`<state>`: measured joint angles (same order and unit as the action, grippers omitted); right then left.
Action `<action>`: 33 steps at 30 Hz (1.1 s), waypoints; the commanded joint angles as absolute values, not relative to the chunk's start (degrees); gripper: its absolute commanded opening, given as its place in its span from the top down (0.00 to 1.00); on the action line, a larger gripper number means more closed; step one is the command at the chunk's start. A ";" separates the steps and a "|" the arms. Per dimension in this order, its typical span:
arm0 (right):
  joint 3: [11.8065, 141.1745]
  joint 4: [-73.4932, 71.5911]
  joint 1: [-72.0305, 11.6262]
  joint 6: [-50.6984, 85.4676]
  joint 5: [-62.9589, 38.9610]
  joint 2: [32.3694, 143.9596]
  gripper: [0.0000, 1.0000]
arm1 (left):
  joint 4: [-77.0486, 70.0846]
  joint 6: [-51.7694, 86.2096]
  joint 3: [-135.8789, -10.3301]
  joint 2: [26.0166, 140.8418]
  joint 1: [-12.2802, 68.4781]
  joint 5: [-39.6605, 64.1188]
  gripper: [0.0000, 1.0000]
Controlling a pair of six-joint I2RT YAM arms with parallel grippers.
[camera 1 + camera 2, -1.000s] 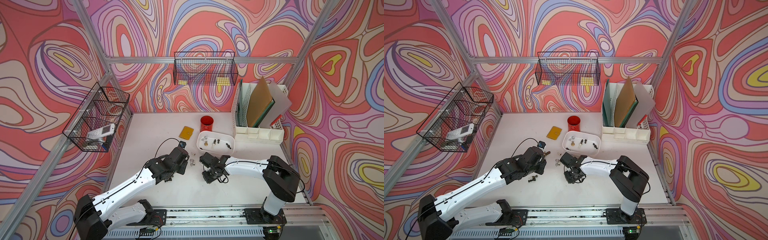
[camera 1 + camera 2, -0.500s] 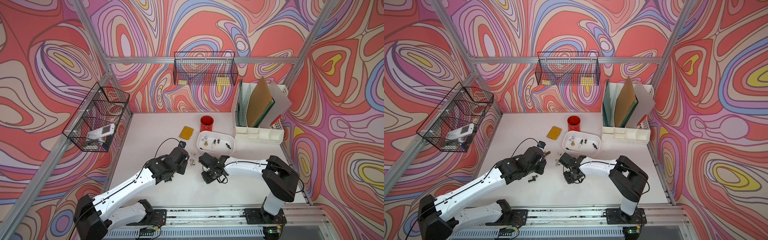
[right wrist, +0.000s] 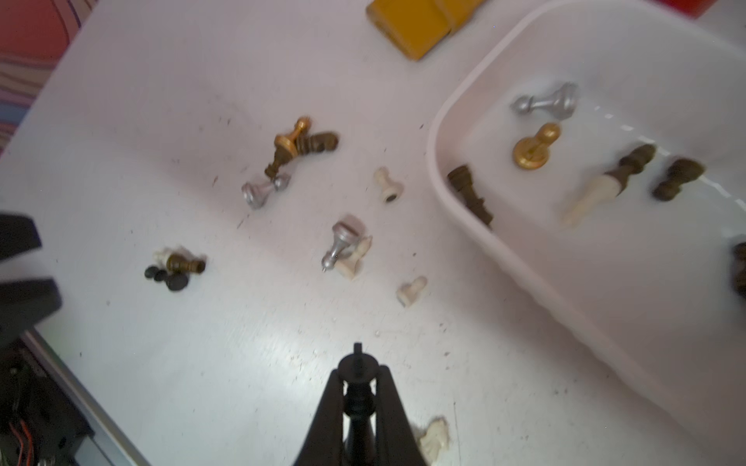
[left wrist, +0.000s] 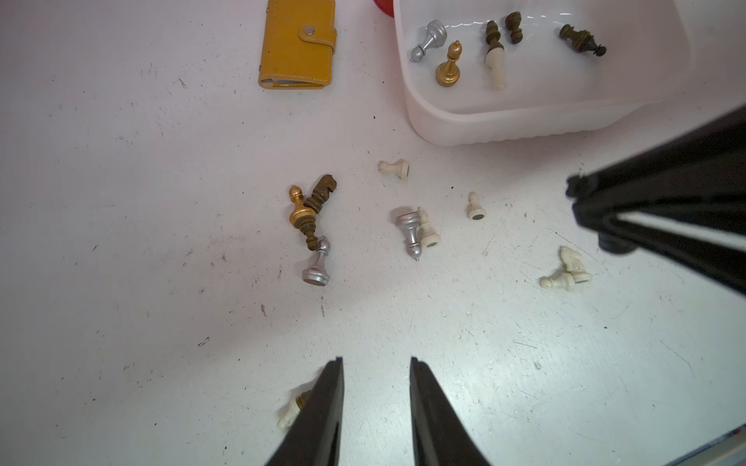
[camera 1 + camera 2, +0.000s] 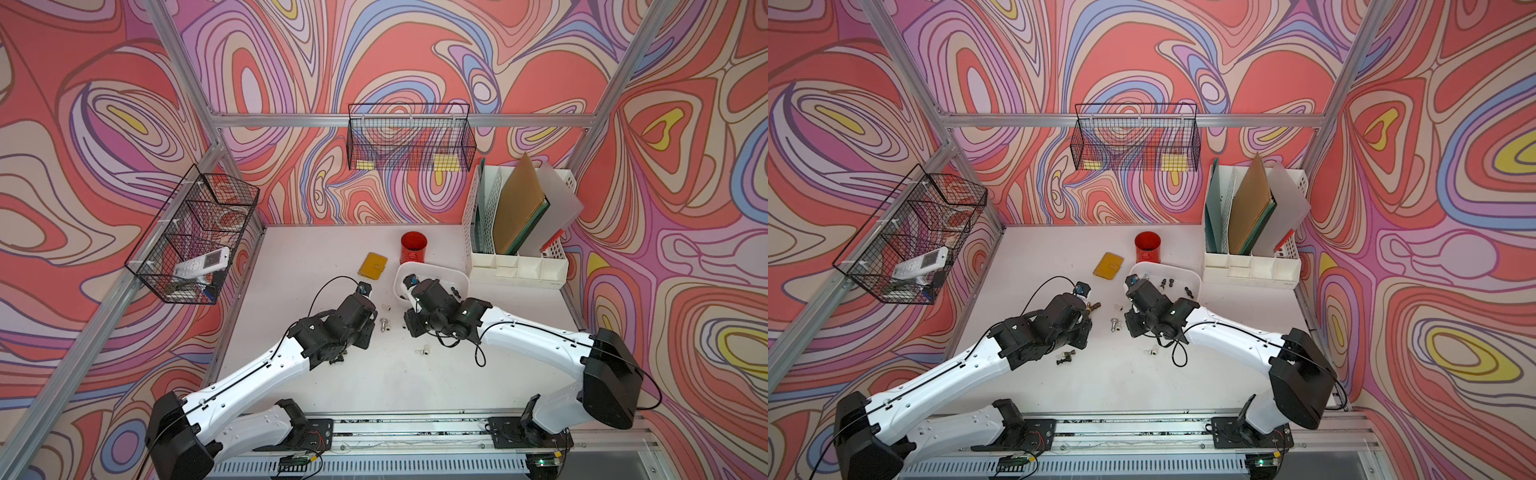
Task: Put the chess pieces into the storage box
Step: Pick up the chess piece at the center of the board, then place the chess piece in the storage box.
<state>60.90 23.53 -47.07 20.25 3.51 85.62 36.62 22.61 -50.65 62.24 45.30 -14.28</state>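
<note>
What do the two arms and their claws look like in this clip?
Both the left arm and right arm have smooth white link shells with black joint housings and black wrists. A thin black cable loops loose near each wrist. The left claw and right claw have plain black, tapering fingers. No markings are legible.

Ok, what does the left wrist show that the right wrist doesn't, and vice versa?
Left wrist only: the left gripper head-on, open and empty. Right wrist only: the black piece the right gripper is shut on, and a dark piece against the storage box wall. Both: the gold piece in the box and the gold-brown-silver cluster outside it.
</note>
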 commanded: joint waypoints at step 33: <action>59.89 -29.97 -25.36 18.46 -2.66 114.32 0.72 | 35.27 22.76 -51.16 63.19 45.18 -13.69 0.66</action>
<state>59.42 -29.21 -25.45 18.70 -1.67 115.00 36.38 22.92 -51.35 62.92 45.30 -13.26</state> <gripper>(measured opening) 0.277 0.336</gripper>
